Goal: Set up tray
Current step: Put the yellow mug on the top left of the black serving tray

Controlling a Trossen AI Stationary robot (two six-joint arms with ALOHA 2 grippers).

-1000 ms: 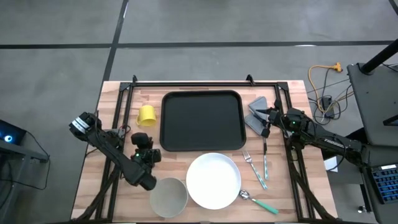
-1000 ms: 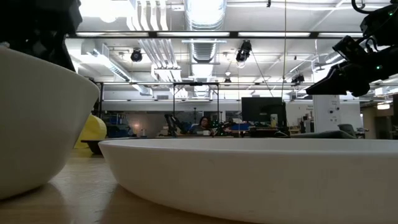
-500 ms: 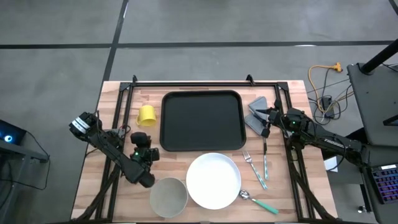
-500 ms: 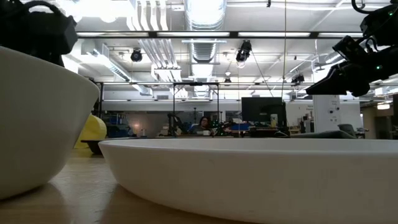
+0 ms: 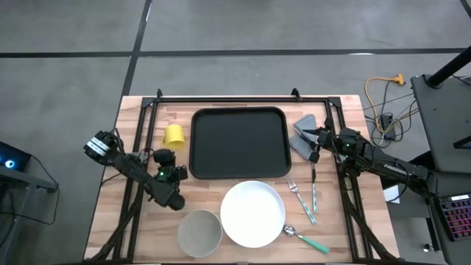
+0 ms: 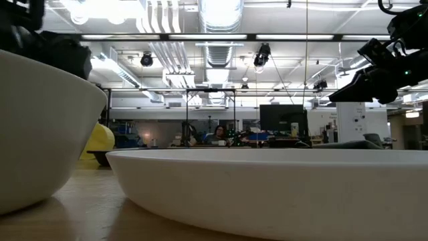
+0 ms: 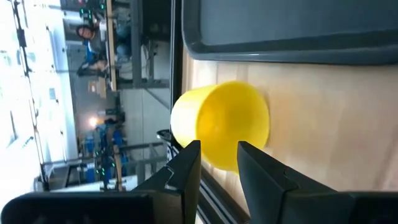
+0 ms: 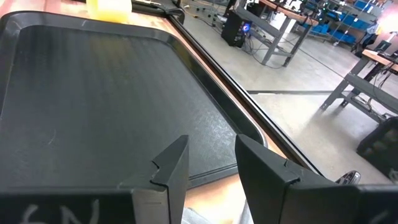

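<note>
Tray bare at table centre, nothing loaded: yellow cup, white plate, bowl, cutlery all outside; left gripper parted, empty, facing cup; right gripper parted, empty, at tray's right edge.

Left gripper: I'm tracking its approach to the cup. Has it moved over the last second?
Yes. The left gripper has moved away from the bowl, toward the yellow cup.
</note>
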